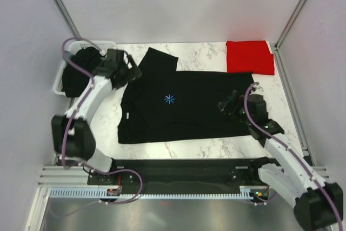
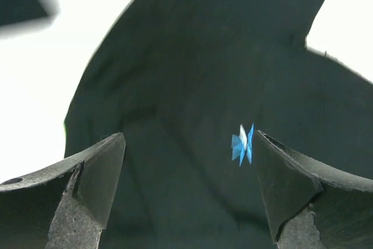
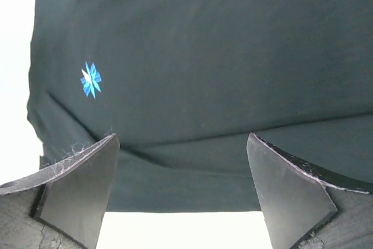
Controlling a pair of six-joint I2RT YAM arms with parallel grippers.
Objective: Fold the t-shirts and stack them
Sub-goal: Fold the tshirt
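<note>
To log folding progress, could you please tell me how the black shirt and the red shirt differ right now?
The black shirt lies spread open mid-table; the red shirt is folded into a compact rectangle at the far right corner. The black shirt bears a blue starburst; the red shirt is plain. Both lie flat on the table.

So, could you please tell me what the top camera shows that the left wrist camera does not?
Only the top view shows the folded red t-shirt at the far right corner of the table, the white basket holding dark clothes at the far left, and the left arm and right arm. Only the left wrist view shows, close up, the left arm's jaws standing wide apart, gripping nothing, above cloth. Both show the black t-shirt spread out and its blue star mark.
</note>
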